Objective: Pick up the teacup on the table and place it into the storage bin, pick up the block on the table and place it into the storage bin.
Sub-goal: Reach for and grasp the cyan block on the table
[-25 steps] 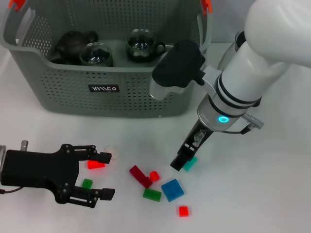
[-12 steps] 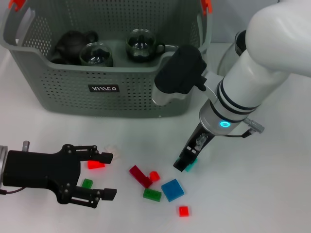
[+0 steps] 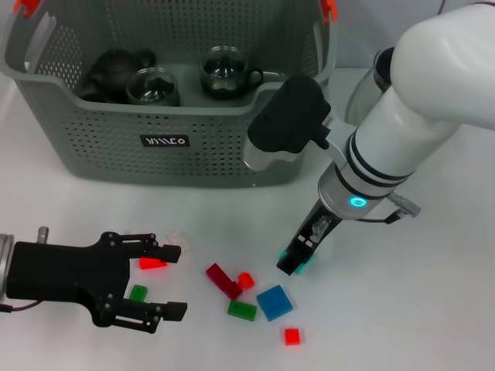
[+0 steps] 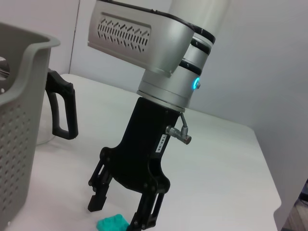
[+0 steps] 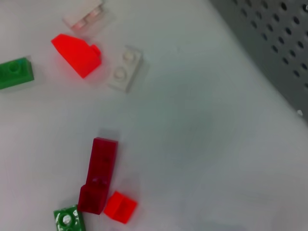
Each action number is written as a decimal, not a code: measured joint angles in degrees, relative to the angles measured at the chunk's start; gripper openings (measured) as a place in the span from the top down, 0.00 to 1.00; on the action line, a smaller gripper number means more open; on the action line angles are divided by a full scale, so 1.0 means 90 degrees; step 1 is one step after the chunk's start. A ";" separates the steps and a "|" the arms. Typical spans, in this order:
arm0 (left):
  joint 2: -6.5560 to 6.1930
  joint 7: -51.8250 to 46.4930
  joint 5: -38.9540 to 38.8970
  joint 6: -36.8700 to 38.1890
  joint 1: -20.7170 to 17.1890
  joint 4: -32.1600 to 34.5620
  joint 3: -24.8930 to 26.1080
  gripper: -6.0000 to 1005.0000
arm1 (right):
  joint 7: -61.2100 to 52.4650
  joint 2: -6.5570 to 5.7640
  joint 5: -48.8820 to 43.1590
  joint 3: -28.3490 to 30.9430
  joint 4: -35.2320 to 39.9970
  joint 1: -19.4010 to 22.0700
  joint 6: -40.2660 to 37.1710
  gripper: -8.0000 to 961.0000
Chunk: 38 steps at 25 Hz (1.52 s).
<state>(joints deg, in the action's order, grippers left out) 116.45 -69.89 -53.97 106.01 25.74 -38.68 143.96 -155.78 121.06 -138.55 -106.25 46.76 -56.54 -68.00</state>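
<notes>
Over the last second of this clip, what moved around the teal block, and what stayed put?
The right gripper has sunk lower over the small teal plastic block, its open fingers now straddling it, not yet closed. The left gripper stayed put, still open beside the bright red block. The other scattered blocks and the grey-green perforated storage bin holding the glass teacups are unchanged.

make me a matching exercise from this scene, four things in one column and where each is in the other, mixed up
Things:
1. teapot
2. teal block
3. blue block
4. left gripper

Places:
A. above the table left of the blocks, fingers open
B. inside the storage bin
C. between the right gripper's open fingers
D. on the table between a green block and a small red block

Pairs: 1-B, 2-C, 3-D, 4-A
</notes>
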 joint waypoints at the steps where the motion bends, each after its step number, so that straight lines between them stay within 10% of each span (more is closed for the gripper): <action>1: 0.0000 0.0000 0.0000 -0.0001 0.0000 0.0015 0.0009 0.14 | -0.0021 0.0003 0.0001 -0.0025 0.0000 0.0002 -0.0001 0.20; 38: 0.0000 0.0021 0.0000 -0.0091 0.0031 0.0138 0.0020 0.14 | -0.0230 0.0016 0.0013 -0.0192 0.0000 -0.0038 -0.0052 0.34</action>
<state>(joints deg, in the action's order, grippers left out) 116.46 -69.70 -53.96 105.20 26.01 -37.43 144.14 -157.85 121.20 -138.43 -107.97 46.76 -56.89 -68.47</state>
